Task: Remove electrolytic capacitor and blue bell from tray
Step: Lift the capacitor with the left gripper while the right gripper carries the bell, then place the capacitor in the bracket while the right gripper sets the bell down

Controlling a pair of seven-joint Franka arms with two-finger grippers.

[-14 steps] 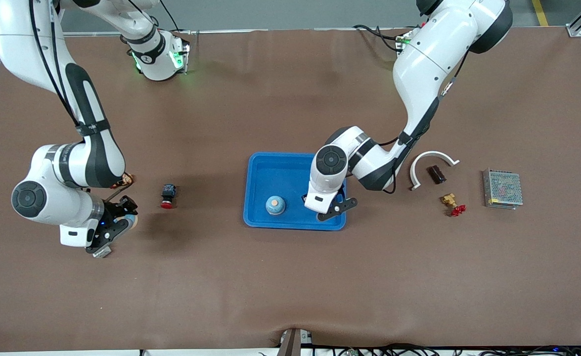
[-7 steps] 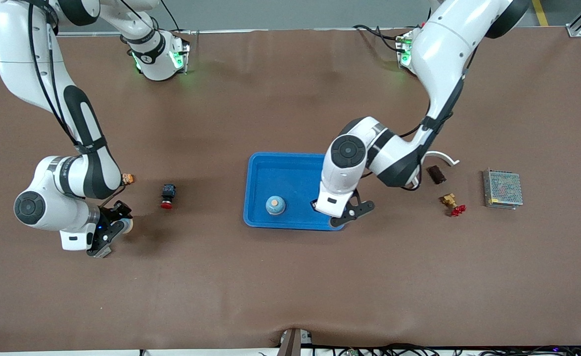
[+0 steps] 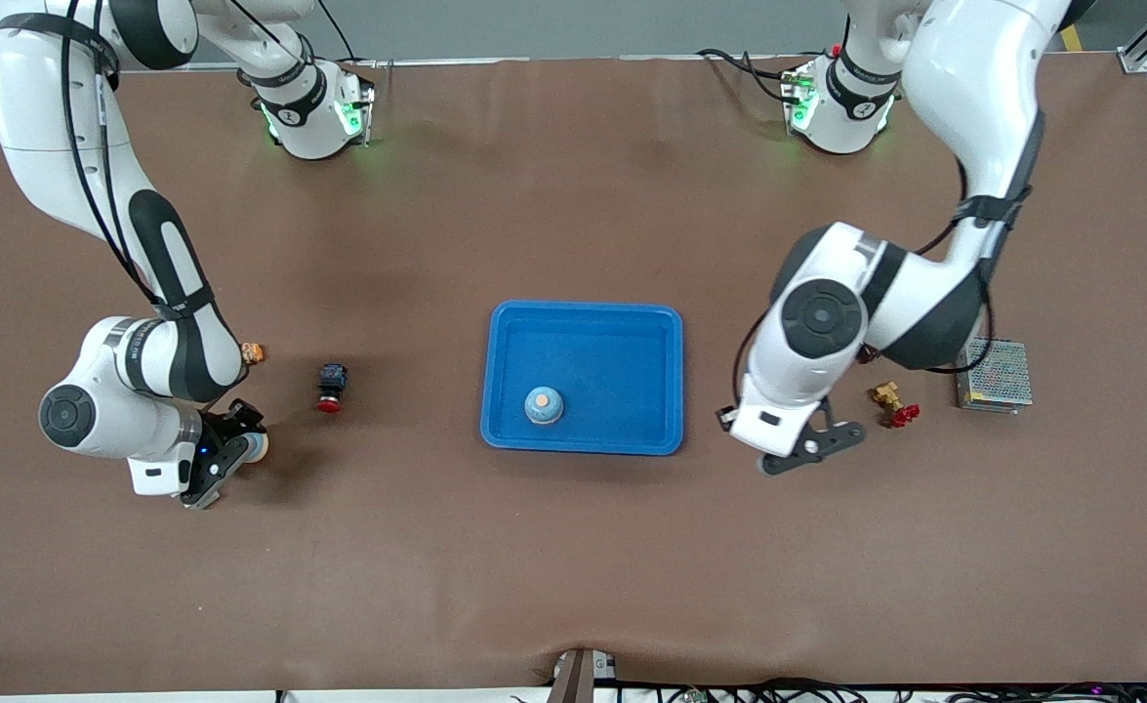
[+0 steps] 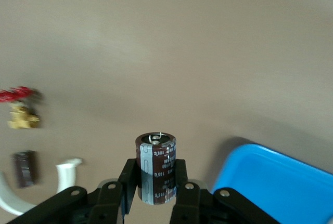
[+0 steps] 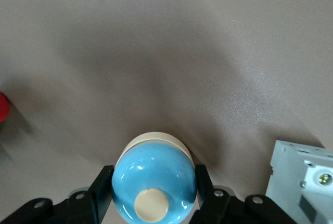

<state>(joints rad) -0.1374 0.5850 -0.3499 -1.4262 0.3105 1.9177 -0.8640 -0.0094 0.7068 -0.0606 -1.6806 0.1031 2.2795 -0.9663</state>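
Observation:
In the left wrist view a dark brown capacitor (image 4: 156, 167) with a grey stripe stands upright, and my left gripper (image 4: 156, 178) is shut on it. From the front, that left gripper (image 3: 812, 451) hangs over bare table between the blue tray (image 3: 583, 317) and the brass valve (image 3: 893, 402), hiding the capacitor. My right gripper (image 3: 225, 459) is low over the table at the right arm's end. It is shut on a blue bell (image 5: 154, 180) with a cream button. Another blue bell (image 3: 543, 405) sits in the tray.
A red-and-black push button (image 3: 330, 388) and a small orange part (image 3: 253, 351) lie near the right gripper. A metal mesh box (image 3: 993, 374) sits by the valve. The left wrist view also shows a white curved piece (image 4: 65, 172) and a dark block (image 4: 25, 168).
The left arm has swung away from the tray's corner toward its own end of the table, carrying the capacitor. The right gripper with its bell has come down toward the table.

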